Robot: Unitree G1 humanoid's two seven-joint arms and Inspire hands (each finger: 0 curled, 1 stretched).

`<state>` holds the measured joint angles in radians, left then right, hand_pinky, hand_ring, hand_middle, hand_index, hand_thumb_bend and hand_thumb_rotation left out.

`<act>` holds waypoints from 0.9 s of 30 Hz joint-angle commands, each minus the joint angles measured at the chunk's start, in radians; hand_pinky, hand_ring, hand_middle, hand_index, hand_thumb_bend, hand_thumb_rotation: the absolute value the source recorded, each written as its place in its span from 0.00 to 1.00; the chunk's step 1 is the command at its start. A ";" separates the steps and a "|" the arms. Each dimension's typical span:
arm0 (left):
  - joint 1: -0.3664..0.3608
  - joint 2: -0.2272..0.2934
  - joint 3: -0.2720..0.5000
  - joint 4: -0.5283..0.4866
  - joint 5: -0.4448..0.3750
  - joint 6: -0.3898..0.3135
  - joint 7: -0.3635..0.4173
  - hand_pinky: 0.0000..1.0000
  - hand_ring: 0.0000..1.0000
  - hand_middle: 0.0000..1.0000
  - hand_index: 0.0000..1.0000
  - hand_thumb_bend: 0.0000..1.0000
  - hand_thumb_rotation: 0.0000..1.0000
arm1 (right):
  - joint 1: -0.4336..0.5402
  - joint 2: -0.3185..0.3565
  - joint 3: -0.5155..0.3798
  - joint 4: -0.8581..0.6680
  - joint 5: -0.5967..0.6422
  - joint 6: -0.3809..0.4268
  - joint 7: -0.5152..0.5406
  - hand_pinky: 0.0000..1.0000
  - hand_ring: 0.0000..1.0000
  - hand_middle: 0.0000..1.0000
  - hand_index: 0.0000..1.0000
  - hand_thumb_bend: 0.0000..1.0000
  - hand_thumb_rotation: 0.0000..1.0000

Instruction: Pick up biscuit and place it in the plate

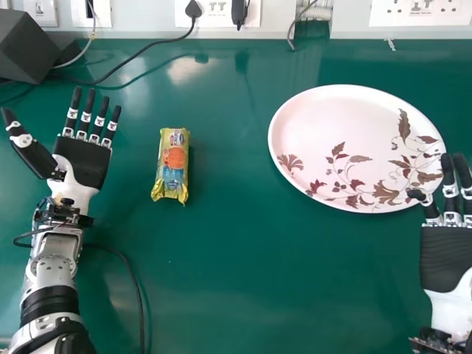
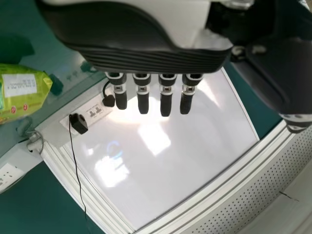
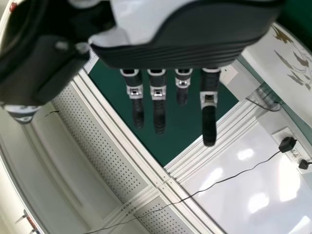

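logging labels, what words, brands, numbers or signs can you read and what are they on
Biscuit pack, front: print, too small to read surely
White label on the wrapper: print too small to read
Plate: leaf pattern, no text seen
Wall sockets: nothing readable

On the table (image 1: 236, 287), left of middle, a biscuit packet (image 1: 173, 166); well apart to its right, a plate (image 1: 332, 122). Near the far edge, leftward, a box (image 1: 26, 44), beside a cable (image 1: 139, 56). Behind that edge, a socket panel (image 1: 214, 22).
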<state>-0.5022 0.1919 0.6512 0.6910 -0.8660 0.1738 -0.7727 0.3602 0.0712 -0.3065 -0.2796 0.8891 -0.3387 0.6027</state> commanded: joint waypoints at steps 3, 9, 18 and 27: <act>0.075 -0.047 -0.002 0.043 0.000 0.023 0.007 1.00 1.00 1.00 0.99 1.00 0.63 | 0.000 0.016 -0.001 0.004 0.006 0.003 0.005 0.45 0.57 0.79 0.82 1.00 0.44; 0.076 -0.049 -0.001 0.036 0.001 0.019 0.009 1.00 1.00 1.00 0.98 1.00 0.63 | -0.003 0.018 0.001 0.003 -0.001 0.003 -0.004 0.45 0.57 0.80 0.79 1.00 0.43; 0.104 -0.069 -0.014 -0.034 0.017 -0.006 0.053 1.00 1.00 1.00 0.99 1.00 0.64 | 0.005 0.022 0.004 -0.002 -0.005 -0.001 -0.008 0.45 0.58 0.79 0.79 1.00 0.45; 0.170 -0.104 -0.073 -0.186 0.098 -0.102 0.126 1.00 1.00 1.00 0.98 1.00 0.64 | 0.016 0.023 0.008 -0.011 0.004 0.002 -0.002 0.47 0.63 0.82 0.81 0.99 0.49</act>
<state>-0.4032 0.1246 0.5965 0.4955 -0.7929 0.0782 -0.6710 0.3680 0.0735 -0.2977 -0.2865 0.8882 -0.3370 0.5993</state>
